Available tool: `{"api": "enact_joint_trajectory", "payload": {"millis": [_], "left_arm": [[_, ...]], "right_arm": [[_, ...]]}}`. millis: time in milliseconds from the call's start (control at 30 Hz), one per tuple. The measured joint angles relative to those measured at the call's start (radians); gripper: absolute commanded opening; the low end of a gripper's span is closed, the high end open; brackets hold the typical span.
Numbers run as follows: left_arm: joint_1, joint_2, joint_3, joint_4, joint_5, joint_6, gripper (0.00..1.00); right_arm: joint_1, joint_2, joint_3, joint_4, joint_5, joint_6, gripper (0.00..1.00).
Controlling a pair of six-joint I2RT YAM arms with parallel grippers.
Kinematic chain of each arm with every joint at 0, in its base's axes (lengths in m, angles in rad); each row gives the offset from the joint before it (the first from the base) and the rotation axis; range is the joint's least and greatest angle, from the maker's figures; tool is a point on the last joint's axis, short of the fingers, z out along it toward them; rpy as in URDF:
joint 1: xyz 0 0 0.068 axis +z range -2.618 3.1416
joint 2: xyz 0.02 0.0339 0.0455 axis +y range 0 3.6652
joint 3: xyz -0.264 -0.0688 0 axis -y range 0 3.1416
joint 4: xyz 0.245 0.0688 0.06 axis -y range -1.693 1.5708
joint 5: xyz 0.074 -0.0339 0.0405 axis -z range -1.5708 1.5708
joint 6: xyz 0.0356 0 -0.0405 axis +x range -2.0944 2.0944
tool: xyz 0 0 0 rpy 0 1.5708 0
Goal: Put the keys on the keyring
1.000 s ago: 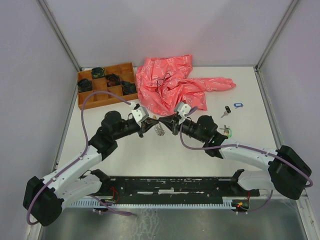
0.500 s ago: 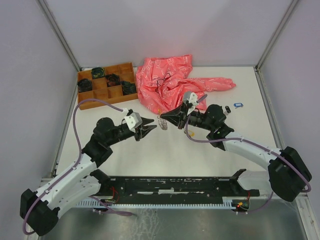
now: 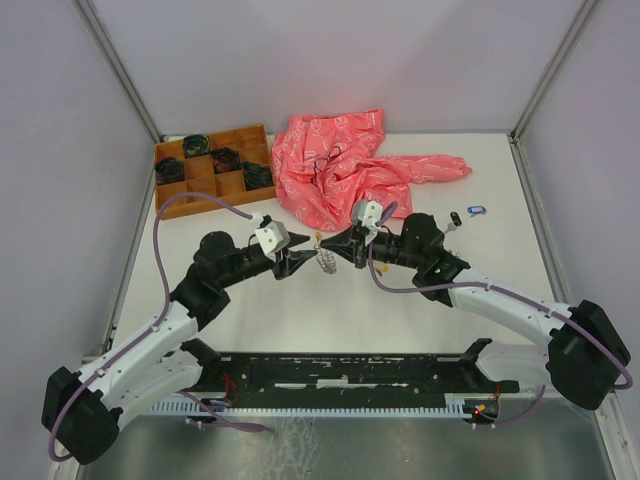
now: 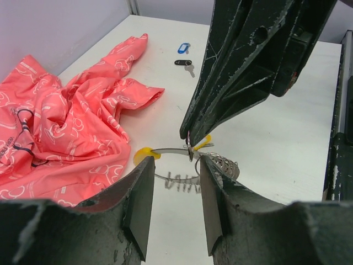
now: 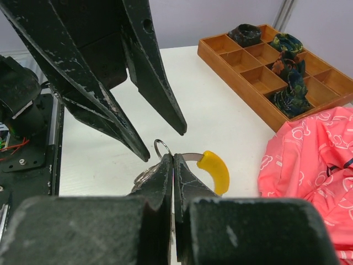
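Observation:
The keyring (image 4: 171, 150), a silvery band and wire coil with a yellow segment (image 5: 216, 171), hangs well above the table, casting a shadow. My right gripper (image 5: 173, 157) is shut on its band beside a small metal ring (image 5: 161, 148). In the top view the right gripper (image 3: 325, 244) meets the keyring (image 3: 326, 260) at mid-table. My left gripper (image 4: 174, 165) is open, its fingers either side of the view of the keyring and apart from it; from above the left gripper (image 3: 303, 256) points at it. A blue-tagged key (image 3: 476, 210) and a black-tagged key (image 3: 455, 218) lie at the right.
A crumpled pink cloth (image 3: 345, 175) lies just behind the grippers. A wooden divided tray (image 3: 225, 203) with dark coiled bundles sits at the back left. White walls and metal posts ring the table.
My left gripper has opened, letting go of the keyring. The right gripper, still shut, has carried the keyring slightly up and to the right.

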Motion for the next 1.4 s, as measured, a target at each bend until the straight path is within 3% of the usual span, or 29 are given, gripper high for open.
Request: {"api": "enact_joint_trajectory", "payload": {"millis": [667, 900, 1000, 1167, 1300, 1400], "left_arm": [[0.000, 0.057, 0.019, 0.003, 0.030, -0.009, 0.24], [0.000, 0.084, 0.042, -0.019, 0.039, -0.009, 0.03], [-0.007, 0.092, 0.053, -0.034, 0.028, -0.010, 0.03], [-0.095, 0.088, 0.061, -0.048, -0.146, -0.016, 0.03], [-0.266, 0.078, 0.061, -0.055, -0.474, -0.018, 0.03], [-0.373, 0.096, 0.061, -0.040, -0.706, -0.031, 0.09]], "right_arm": [[0.056, -0.002, 0.010, -0.098, 0.104, -0.114, 0.01], [0.061, -0.002, 0.024, -0.122, 0.111, -0.124, 0.01], [0.064, -0.002, 0.025, -0.127, 0.127, -0.132, 0.01], [0.082, -0.005, 0.026, -0.129, 0.203, -0.142, 0.01], [0.116, -0.010, 0.026, -0.132, 0.301, -0.149, 0.01], [0.150, -0.010, 0.026, -0.132, 0.383, -0.155, 0.01]]}}
